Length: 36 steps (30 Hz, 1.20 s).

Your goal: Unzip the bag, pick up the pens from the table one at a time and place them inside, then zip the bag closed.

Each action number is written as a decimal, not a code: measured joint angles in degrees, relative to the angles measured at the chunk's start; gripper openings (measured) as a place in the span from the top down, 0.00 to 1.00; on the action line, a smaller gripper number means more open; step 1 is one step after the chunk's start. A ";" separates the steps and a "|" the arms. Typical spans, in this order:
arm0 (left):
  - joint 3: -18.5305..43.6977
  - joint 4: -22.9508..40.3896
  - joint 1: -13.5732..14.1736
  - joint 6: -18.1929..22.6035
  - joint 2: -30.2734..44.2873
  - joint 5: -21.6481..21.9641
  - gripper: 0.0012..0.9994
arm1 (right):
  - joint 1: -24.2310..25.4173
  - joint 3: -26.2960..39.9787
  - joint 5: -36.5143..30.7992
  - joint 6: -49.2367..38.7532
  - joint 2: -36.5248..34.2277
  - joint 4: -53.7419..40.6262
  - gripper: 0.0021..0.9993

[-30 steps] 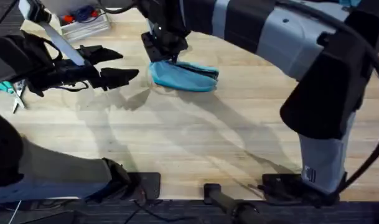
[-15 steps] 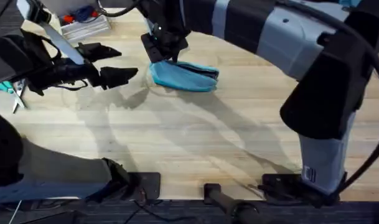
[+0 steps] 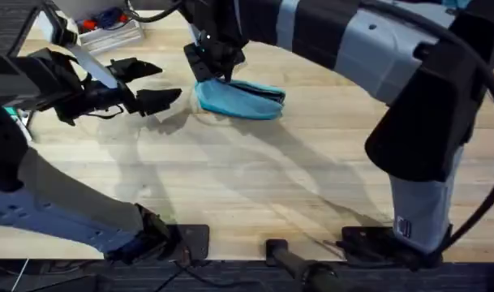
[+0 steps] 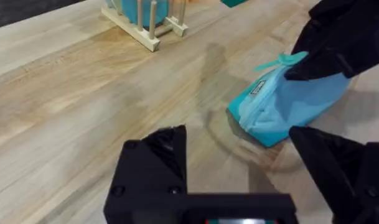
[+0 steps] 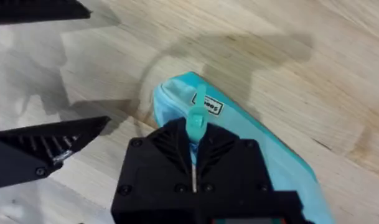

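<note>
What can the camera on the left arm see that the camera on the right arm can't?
Only the left wrist view shows the wooden stand at the far side of the table.

Only the right wrist view shows, from close above, the teal zipper pull standing between the shut fingers of the right pincer.

Both show the light blue bag lying on the wood, its small label near the zipper end, and the open left pincer short of the bag, not touching it.
</note>
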<state>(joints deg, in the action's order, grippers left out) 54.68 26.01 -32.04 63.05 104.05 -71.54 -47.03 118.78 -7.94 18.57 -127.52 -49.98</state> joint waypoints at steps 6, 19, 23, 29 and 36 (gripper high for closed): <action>0.00 -5.90 2.82 0.01 3.20 -2.14 0.01 | 0.00 0.00 0.00 -0.20 0.00 0.01 0.97; 0.00 -12.23 9.33 -0.93 5.03 -4.68 0.10 | 0.00 0.00 0.00 -0.20 0.00 0.02 0.97; 0.00 -11.94 9.83 -1.41 5.03 -5.03 0.14 | 0.00 0.00 0.00 -0.20 0.00 0.02 0.96; 0.00 -11.91 11.47 -1.60 5.03 -5.19 0.16 | 0.00 0.00 0.00 -0.20 0.00 0.02 0.96; 0.00 -11.88 12.64 -1.80 5.03 -3.04 0.23 | 0.00 0.00 0.00 -0.22 0.00 0.02 0.96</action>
<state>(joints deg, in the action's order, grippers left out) 54.68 14.13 -19.40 61.25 109.08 -74.58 -47.03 118.78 -7.94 18.35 -127.52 -49.95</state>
